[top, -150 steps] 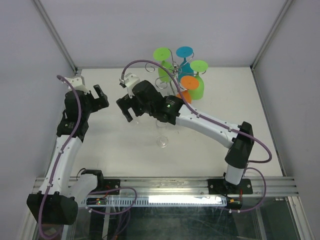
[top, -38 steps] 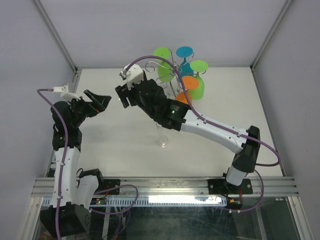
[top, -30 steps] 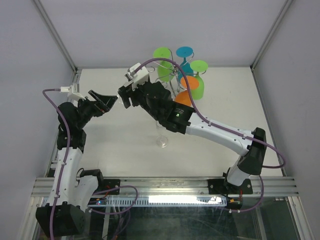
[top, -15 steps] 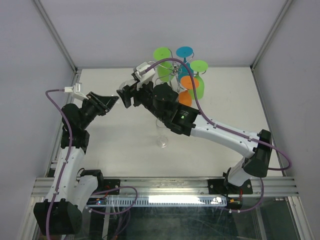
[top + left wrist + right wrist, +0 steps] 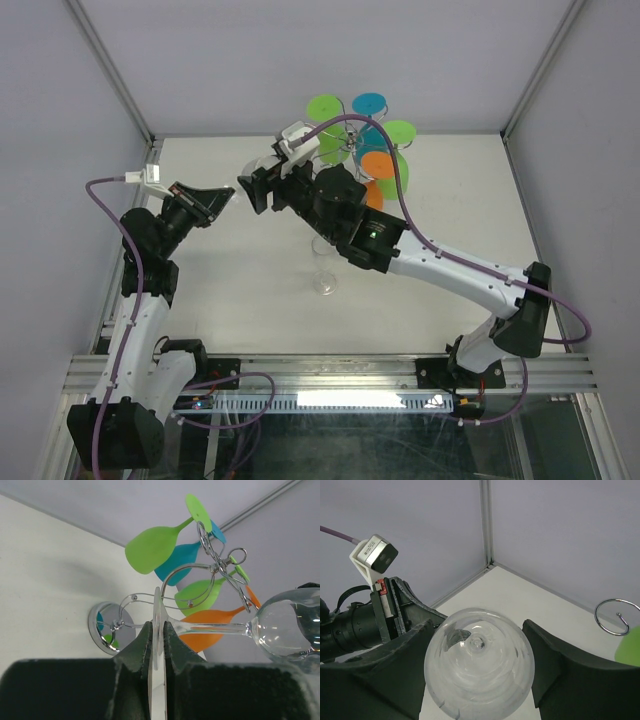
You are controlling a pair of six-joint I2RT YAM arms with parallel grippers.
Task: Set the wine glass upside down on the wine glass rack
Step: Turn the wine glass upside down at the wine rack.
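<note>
A clear wine glass (image 5: 287,625) lies sideways in the air between my two grippers. The left gripper (image 5: 158,626) is shut on its round foot (image 5: 157,605), pinching the disc edge-on. The right gripper (image 5: 477,630) is shut on its bowl (image 5: 479,667), one finger on each side. From above, the left gripper (image 5: 228,195) and right gripper (image 5: 258,190) meet tip to tip left of the wine glass rack (image 5: 350,150). The rack's chrome base (image 5: 107,630) and scroll arms (image 5: 220,565) lie beyond the stem, carrying green (image 5: 150,545), blue (image 5: 175,562) and orange (image 5: 215,632) glasses upside down.
A second clear glass (image 5: 324,280) stands upright on the white table (image 5: 230,290) under the right arm. Grey walls with metal corner posts (image 5: 115,80) close in the table at the back and sides.
The left gripper's jaws have closed on the glass's foot. The left gripper has moved right and the right gripper has risen, so the grippers now meet.
</note>
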